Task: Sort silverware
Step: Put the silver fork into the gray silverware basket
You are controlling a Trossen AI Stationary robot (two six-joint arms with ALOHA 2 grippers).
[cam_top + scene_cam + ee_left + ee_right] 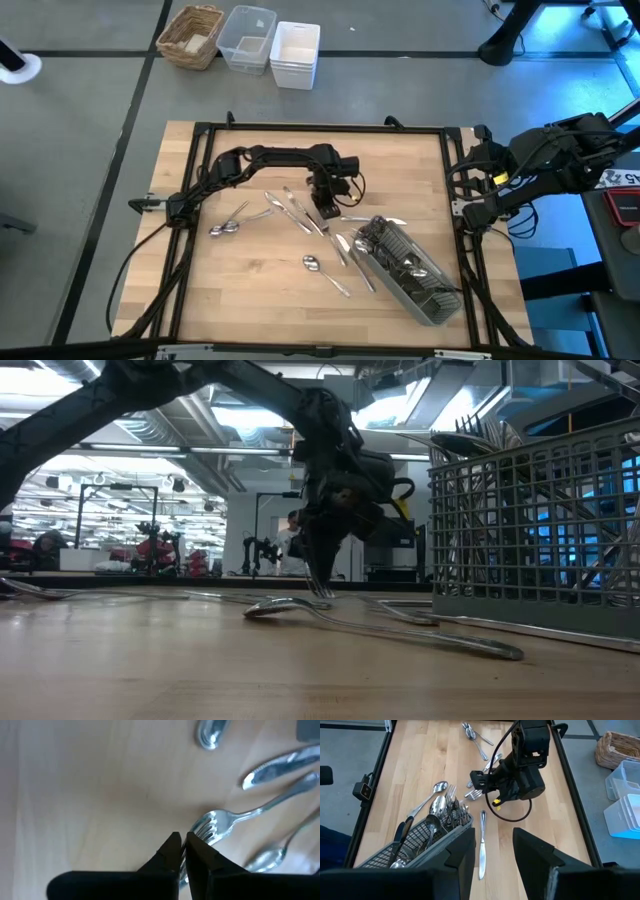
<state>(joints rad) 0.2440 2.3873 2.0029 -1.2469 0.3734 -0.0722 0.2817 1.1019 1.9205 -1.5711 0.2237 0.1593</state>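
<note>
Loose silverware lies on the wooden table: two spoons [225, 226] at the left, knives and forks [290, 205] in the middle, a spoon [310, 263] nearer the front. A grey slatted caddy [410, 268] stands upright at the right, with several pieces in it. My left gripper [325, 205] points steeply down at mid-table, shut at the head of a fork [220, 822]. My right gripper [492, 855] hangs open above the table's right edge, holding nothing. My left gripper comes from above, slanting down, with its fingertips [172, 845] closed at the fork's tine end [200, 831]. A sliver of silver shows between the fingers, so they seem to pinch the outer tines. The fork lies flat on the table, its handle leading away from the fingers.
A knife [481, 845] lies alone between the caddy and the table's far edge. A wicker basket [191, 35], a clear bin [247, 38] and a white bin [295, 53] stand beyond the far edge. A black frame [320, 128] borders the table.
</note>
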